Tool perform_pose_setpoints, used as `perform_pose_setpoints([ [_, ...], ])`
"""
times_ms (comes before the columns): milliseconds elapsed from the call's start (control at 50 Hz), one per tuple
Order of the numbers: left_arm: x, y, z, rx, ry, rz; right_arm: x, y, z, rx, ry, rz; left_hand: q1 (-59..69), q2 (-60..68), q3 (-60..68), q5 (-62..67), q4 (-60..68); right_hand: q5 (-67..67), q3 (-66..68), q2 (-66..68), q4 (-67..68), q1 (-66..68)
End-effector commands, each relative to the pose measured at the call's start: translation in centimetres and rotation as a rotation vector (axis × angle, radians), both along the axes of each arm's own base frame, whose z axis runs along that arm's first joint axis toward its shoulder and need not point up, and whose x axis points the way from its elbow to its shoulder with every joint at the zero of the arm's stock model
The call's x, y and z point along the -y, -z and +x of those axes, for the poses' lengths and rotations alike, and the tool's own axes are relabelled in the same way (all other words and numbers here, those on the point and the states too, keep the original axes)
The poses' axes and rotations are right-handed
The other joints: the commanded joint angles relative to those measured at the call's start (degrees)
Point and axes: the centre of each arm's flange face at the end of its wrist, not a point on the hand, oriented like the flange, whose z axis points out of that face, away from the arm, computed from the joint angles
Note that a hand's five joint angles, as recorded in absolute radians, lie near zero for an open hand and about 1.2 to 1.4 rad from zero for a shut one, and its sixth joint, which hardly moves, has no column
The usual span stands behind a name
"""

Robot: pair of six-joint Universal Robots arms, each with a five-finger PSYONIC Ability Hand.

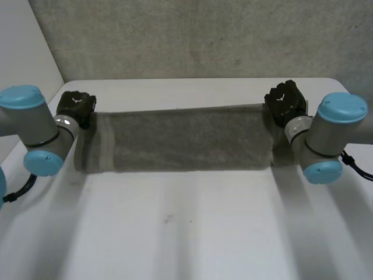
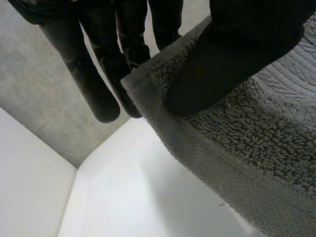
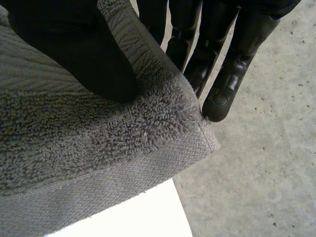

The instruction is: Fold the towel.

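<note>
A grey terry towel hangs stretched between my two hands above the white table, its lower edge near the tabletop. My left hand pinches the towel's left upper corner: the thumb presses the cloth against the fingers behind it. At the right upper corner my right hand does the same, thumb on the front face and fingers behind. Both hands are shut on the towel.
A grey concrete wall rises behind the table's far edge. The table's rounded far right corner lies just past my right hand. Bare white tabletop spreads in front of the towel.
</note>
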Motion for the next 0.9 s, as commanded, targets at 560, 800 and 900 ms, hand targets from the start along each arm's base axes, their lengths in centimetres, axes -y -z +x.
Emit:
perform_pose_setpoints([
  [560,-8.7,-7.3,-1.8,-0.019,0.085,-0.028,-7.0,-7.1,-4.7,0.361,0.092,0.452,-57.59,-59.71,-59.64,-59.14,-59.76,-56.29,-57.81,-56.87,-58.17,-45.31],
  [800,-14.1,-7.3,-1.3,-0.119,0.096,-0.005,-8.1,-1.5,-6.3,0.368,0.168,0.651,-57.59,-59.71,-59.64,-59.14,-59.76,-45.44,-46.96,-46.02,-47.32,-34.46],
  [900,-14.8,-6.6,-1.1,-0.151,0.092,0.008,-6.8,1.6,-6.1,0.371,0.158,0.616,-57.59,-59.71,-59.64,-59.14,-59.76,-33.51,-35.03,-34.10,-35.39,-22.54],
])
